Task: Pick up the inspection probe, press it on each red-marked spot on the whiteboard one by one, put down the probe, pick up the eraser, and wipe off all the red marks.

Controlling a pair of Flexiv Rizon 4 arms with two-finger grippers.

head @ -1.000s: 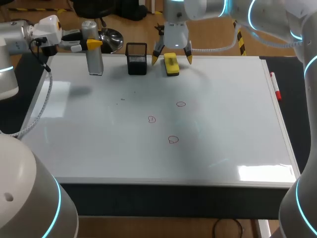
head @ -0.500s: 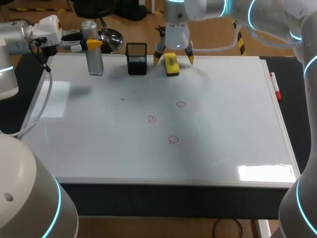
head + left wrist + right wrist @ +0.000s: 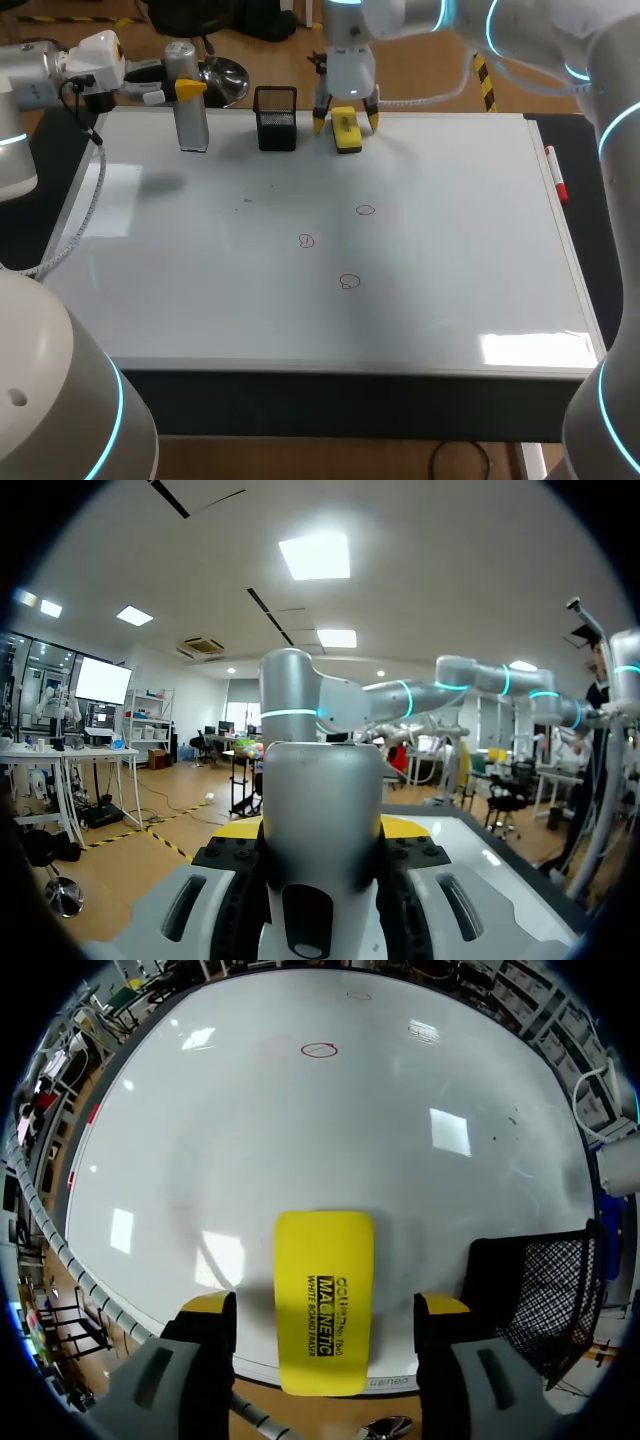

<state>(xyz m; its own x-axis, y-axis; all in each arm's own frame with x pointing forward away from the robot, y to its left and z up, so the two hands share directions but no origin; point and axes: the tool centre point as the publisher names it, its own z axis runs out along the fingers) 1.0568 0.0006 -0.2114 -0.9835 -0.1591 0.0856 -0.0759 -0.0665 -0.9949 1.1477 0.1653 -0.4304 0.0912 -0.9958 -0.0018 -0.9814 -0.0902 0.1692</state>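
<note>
Right gripper (image 3: 346, 123) is hanging straight over the eraser (image 3: 323, 1260), fingers (image 3: 205, 1310) spread wide, one down each long side of it. From the wrist cam I can see a gap on both sides, so it's open around the eraser and not holding anything. The eraser is yellow and lies flat at the far edge of the board (image 3: 450, 250), a bit right of the middle. Just beside it, on its left from the head cam, is a black mesh cup (image 3: 276, 118), and from the right wrist the cup sits right next to one finger.

Left gripper (image 3: 183, 90) comes in sideways from the far left corner and is clamped on the probe (image 3: 322, 800), a silver cylinder held upright with its bottom end in the air above the board. In the left wrist cam the probe fills the space between the fingers, with the yellow tips peeking out either side.

Marks (image 3: 349, 282): three little red circles around the middle of the board, running on a loose diagonal, well apart from both grippers. None of them wiped. The right wrist cam catches two of them out ahead of the eraser.

There's also a red marker (image 3: 556, 175) lying off the board's right edge on the dark tabletop.
</note>
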